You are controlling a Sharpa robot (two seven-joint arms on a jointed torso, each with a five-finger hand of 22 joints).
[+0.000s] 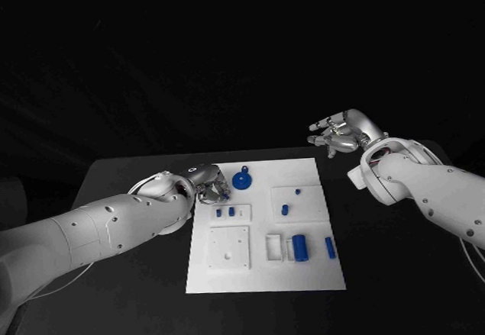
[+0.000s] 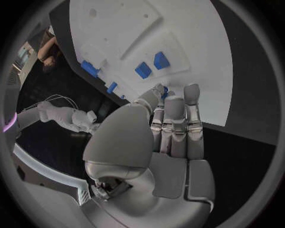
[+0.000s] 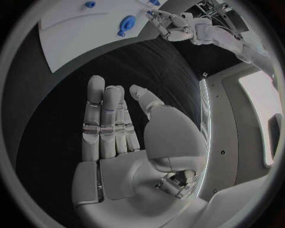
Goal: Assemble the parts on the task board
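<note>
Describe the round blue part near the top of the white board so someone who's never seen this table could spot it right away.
Start at the white task board in the middle of the black table and go to its far edge. Just beside the left robot hand lies the round blue part, a disc with a short stem. The board's other blue parts are smaller pegs and bars; it alone is round and wide.

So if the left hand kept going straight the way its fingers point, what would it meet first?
Probably the task board: the left hand has its fingertips over the board, pinching a small blue part, though depth is unclear.
</note>
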